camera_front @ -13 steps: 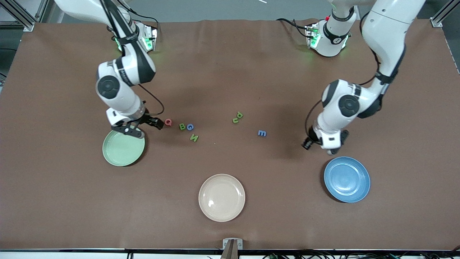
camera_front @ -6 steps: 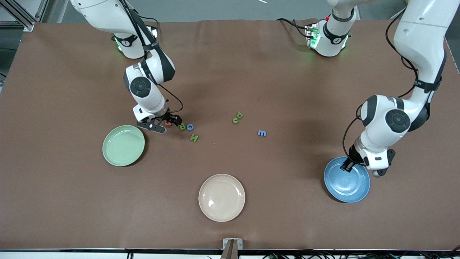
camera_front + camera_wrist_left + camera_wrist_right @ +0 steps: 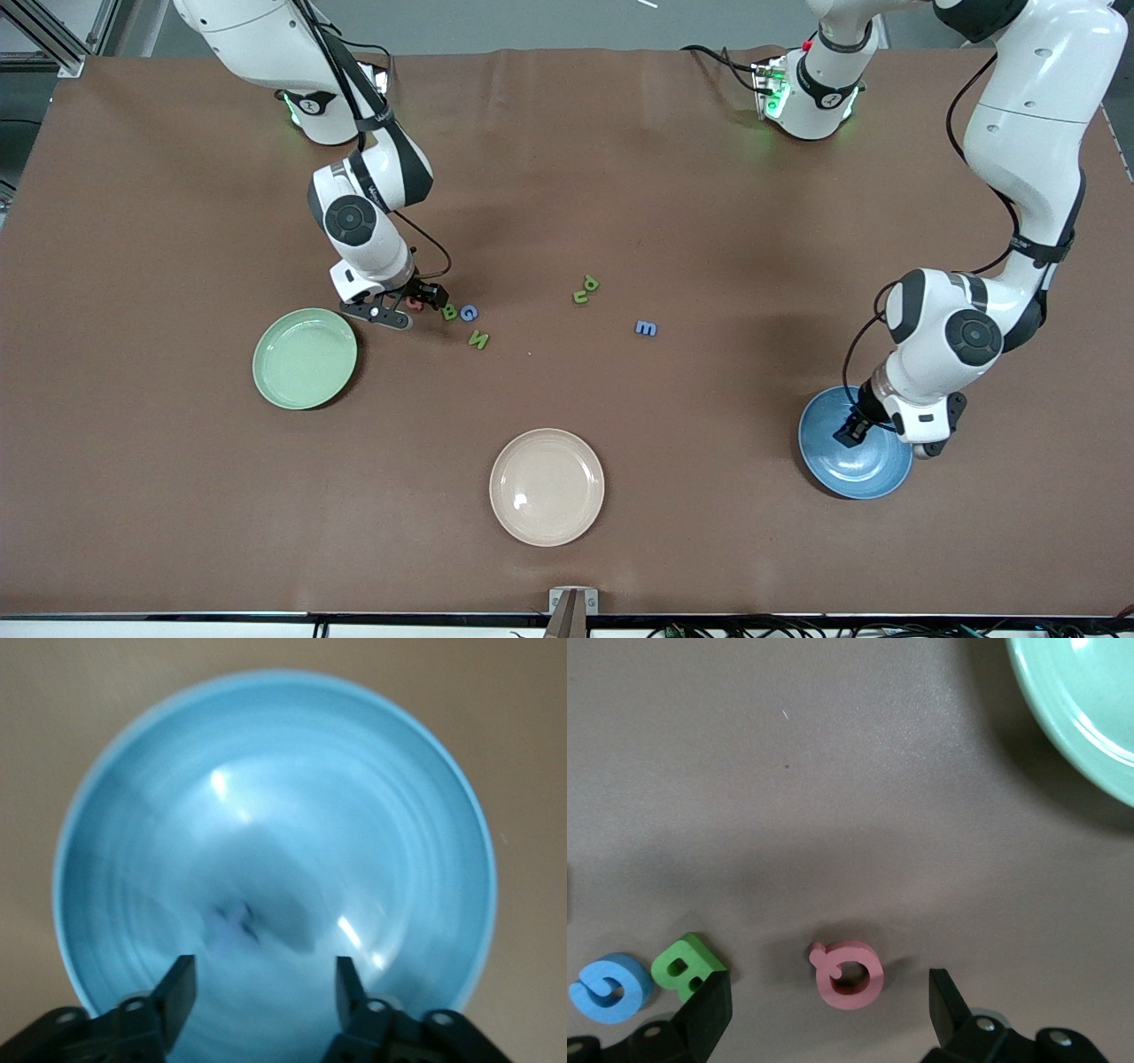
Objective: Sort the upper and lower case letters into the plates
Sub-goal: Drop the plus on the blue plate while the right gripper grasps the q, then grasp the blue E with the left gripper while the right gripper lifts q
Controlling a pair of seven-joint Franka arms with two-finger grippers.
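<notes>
While the brown tabletop (image 3: 620, 177) spreads wide and bare around the things, you have open room between the three plates. Your left arm bends down from its base, and the left gripper (image 3: 261, 988) hangs over the round blue plate (image 3: 873, 474) at that arm's end, jaws apart; a small dark blur lies in that plate, too smeared to name. Your right arm folds down with the right gripper (image 3: 828, 1005) low over the flat pink Q letter (image 3: 848, 973), jaws apart on either side of it, not touching. The round pale mint green plate (image 3: 304, 358) sits near it, nearer the front camera; the round cream-beige plate (image 3: 547, 486) lies nearest the camera. Beside the Q lie the green B (image 3: 449, 312), blue G (image 3: 469, 312) and green N (image 3: 478, 339). Toward the left arm's end lie the touching green p (image 3: 590, 283) and green u (image 3: 579, 297), then the blue m (image 3: 646, 328).
</notes>
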